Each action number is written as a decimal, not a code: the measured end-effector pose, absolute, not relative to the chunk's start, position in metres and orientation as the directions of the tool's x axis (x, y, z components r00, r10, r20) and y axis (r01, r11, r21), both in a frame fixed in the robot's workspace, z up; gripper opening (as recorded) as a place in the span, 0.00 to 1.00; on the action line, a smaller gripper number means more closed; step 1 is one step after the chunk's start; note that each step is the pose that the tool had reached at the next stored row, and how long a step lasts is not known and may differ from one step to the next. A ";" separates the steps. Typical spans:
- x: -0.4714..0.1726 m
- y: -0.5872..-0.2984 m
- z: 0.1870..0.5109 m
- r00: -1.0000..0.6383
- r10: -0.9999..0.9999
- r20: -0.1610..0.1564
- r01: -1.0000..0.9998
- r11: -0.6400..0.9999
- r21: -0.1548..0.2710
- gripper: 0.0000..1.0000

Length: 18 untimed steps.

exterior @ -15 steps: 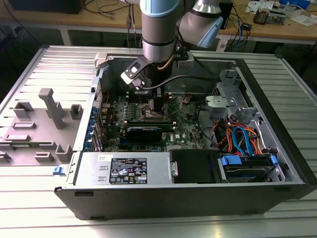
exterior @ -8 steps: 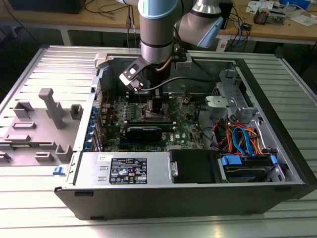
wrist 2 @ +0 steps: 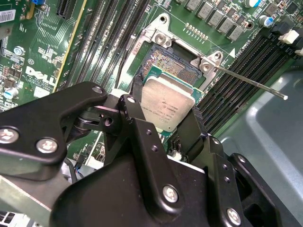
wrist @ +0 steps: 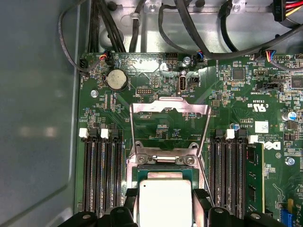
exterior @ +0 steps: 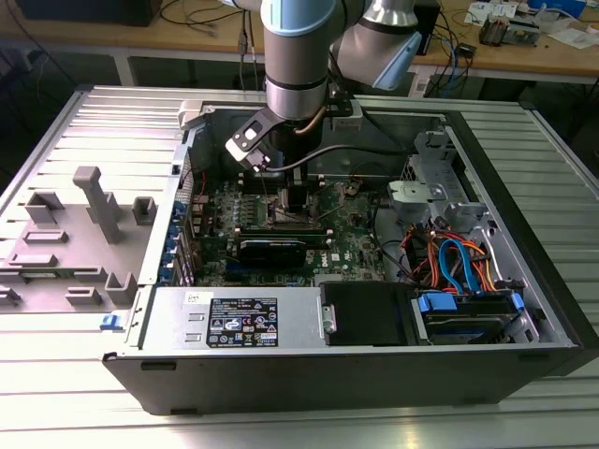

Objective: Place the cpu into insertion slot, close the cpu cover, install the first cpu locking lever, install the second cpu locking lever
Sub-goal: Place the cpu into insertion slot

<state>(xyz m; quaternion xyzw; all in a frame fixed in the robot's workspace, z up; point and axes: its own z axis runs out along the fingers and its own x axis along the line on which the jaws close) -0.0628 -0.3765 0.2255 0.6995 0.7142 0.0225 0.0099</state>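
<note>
A: exterior view sits high and well back, looking down into the open case, arm at 12 o'clock.

B: yep, and both wrist views hang right over the board, first straight down, second slanted, sharing the slot and cpu.

The silver-topped cpu lay over the insertion slot, leaving part of its contact grid bare; the cpu cover stood swung open.
</note>
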 end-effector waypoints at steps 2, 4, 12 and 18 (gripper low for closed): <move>-0.063 -0.377 0.226 -0.021 1.000 0.017 0.999 0.020 0.046 0.54; -0.063 -0.376 0.225 -0.020 1.000 0.017 0.999 0.019 0.046 0.54; -0.063 -0.377 0.220 -0.020 1.000 0.015 0.999 0.019 0.046 0.54; -0.064 -0.377 0.219 -0.024 1.000 0.015 0.999 0.023 0.046 0.54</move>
